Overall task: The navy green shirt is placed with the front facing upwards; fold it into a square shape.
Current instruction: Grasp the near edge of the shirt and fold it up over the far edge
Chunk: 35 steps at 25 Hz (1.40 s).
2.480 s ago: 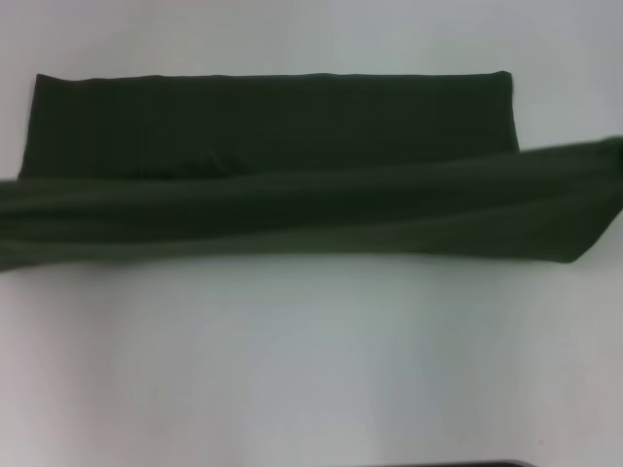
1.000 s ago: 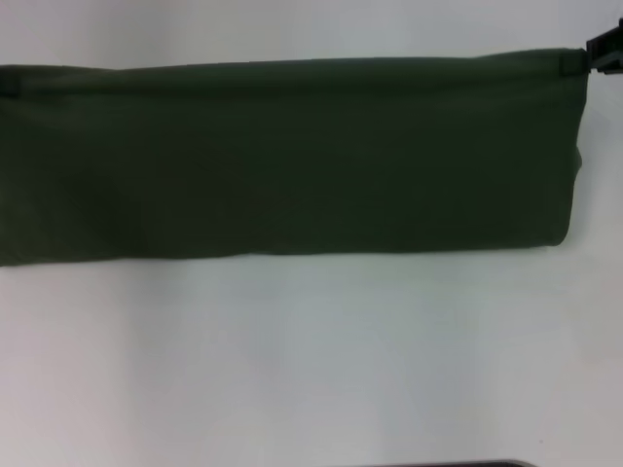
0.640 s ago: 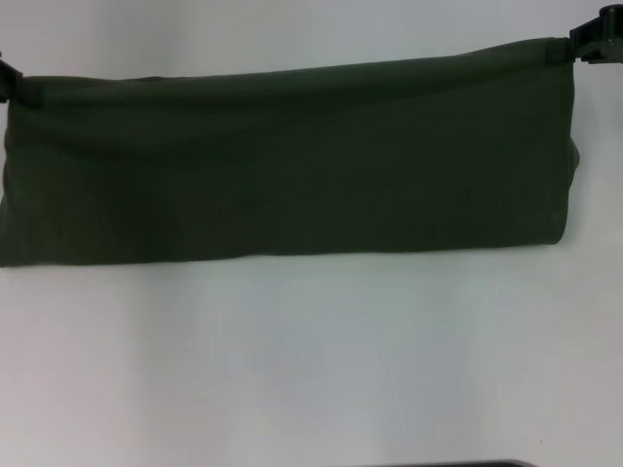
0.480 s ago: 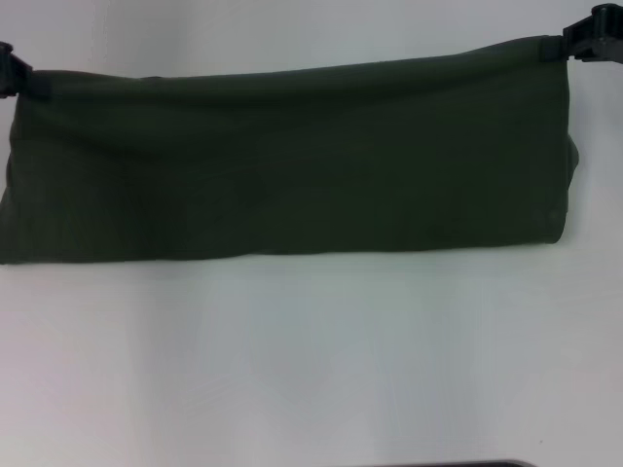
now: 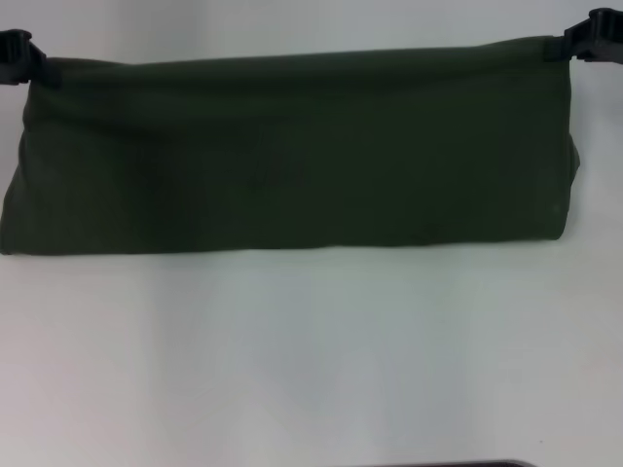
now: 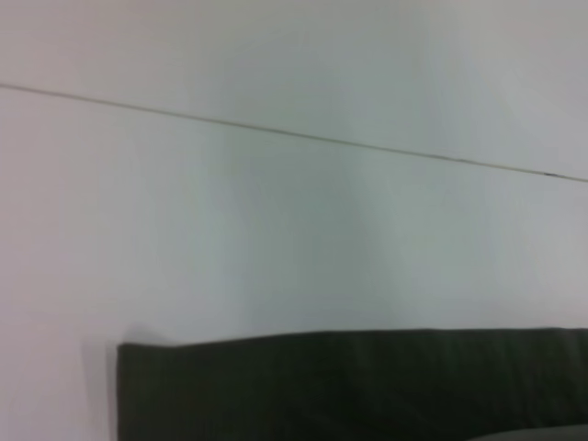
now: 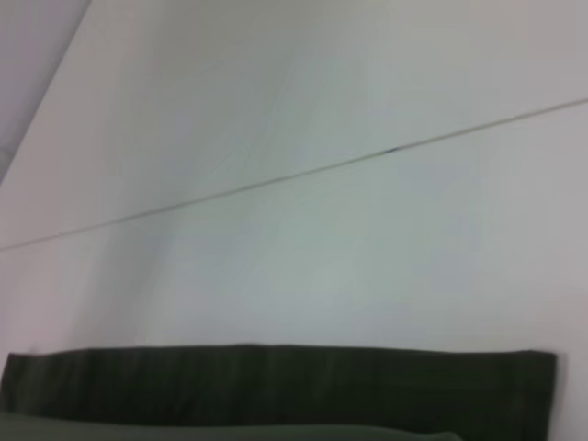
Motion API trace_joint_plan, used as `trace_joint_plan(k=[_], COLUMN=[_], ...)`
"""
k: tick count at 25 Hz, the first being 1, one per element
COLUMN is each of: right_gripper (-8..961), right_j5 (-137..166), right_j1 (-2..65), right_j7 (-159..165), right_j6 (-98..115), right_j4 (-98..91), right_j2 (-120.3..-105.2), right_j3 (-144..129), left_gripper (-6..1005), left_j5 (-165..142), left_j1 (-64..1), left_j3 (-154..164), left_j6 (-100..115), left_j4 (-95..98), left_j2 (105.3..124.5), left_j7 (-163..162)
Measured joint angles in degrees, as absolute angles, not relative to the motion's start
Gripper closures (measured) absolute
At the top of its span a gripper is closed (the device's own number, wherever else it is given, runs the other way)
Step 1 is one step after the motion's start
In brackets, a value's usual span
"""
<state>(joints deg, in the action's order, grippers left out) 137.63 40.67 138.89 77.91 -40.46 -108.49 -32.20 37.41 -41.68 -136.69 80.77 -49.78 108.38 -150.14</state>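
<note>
One shirt, two grippers, one table.

You have a single navy green shirt [image 5: 292, 146] in view, no second garment. You can count two grippers, the left gripper [image 5: 18, 47] and the right gripper [image 5: 594, 37], one at each upper corner. Under it all you see one white table [image 5: 311, 360], crossed by one thin seam line [image 6: 294, 135].

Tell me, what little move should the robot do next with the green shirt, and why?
Probably carry the held edge a bit farther and lower it flat. The left tool and right tool pinch the far corners of the navy green shirt, which is folded into a long band on the white table, not yet square.
</note>
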Motion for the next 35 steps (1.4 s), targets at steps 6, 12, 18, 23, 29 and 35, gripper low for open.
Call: trace_joint_plan(k=[6,12,18,23,29,35], right_gripper=[899,899,900,900,898,896], right_j5=[137.55,137.68,137.68,137.68,137.63,137.62], right_j1=[40.61,41.34,42.24,42.21,41.71,41.70], right_j7=[138.84,138.79,138.86,138.93,138.95,138.70], right_j6=[74.10,69.52,65.91,64.54,63.07,58.21], right_j4=[-40.07,-39.66,-39.47,-39.38,-39.26,-36.68], right_j2=[-109.37,-110.83,-111.71,-112.22,-112.71,-112.95], right_j3=[-32.42,-34.38,-36.34,-37.12,-37.16,-37.18], left_gripper=[940,932,925,919,912,905], left_j5=[34.42,31.09,29.27,29.25,29.23,29.20], left_j1=[-43.25,-44.83,-45.59,-45.70,-45.77,-45.88], left_j3=[-136.33,-136.02,-135.97,-135.57,-135.12,-133.79], left_j6=[77.53,73.86,70.83,67.87,64.27,61.38], left_j4=[-49.04,-47.83,-47.79,-46.66,-44.23,-43.42], left_j2=[109.41,110.55,111.21,111.47,111.52,112.20], left_j7=[-150.89,-152.04,-153.00,-152.56,-152.51,-152.87])
